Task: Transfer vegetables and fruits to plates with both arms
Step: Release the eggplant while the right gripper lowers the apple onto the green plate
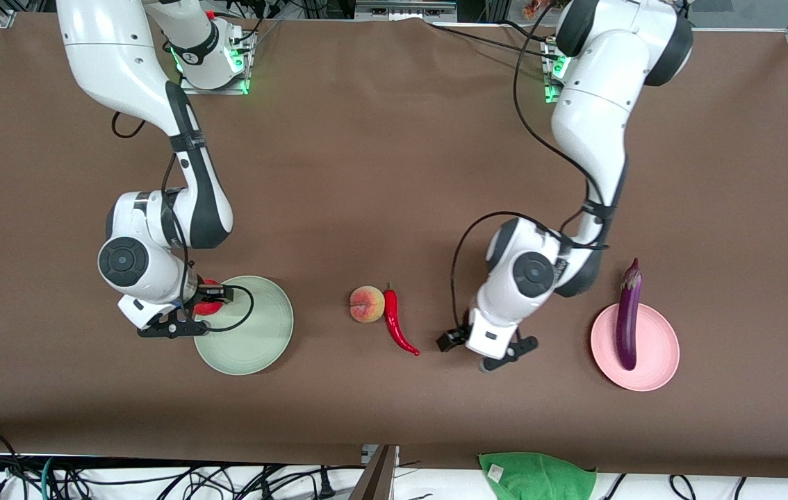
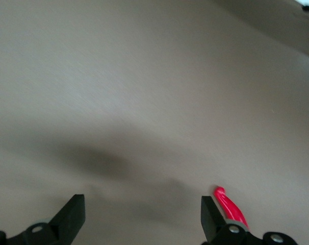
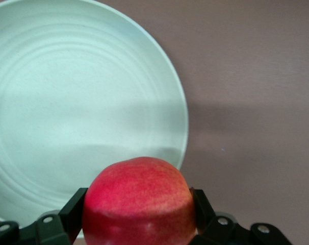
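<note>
Pinched between the right gripper's [image 3: 139,214] fingers, the red apple [image 3: 138,201] is held over the mint green plate's [image 1: 265,333] rim. The left gripper [image 2: 143,217] is spread wide above bare table [image 1: 394,173], near the chili pepper [image 1: 397,325] and peach [image 1: 367,304]. The eggplant [image 1: 627,316] is lying on the pink plate [image 1: 658,351]. No writing is legible.

Mint plate [image 1: 255,340] lying bare under right gripper [image 3: 139,214] gripping apple [image 3: 138,201]. Peach [image 1: 367,304] touching chili [image 1: 398,325], crowding its side. Eggplant [image 1: 627,321] lying across pink plate [image 1: 658,357]. Left gripper [image 2: 143,214] hanging open over bare table [image 1: 380,173].
</note>
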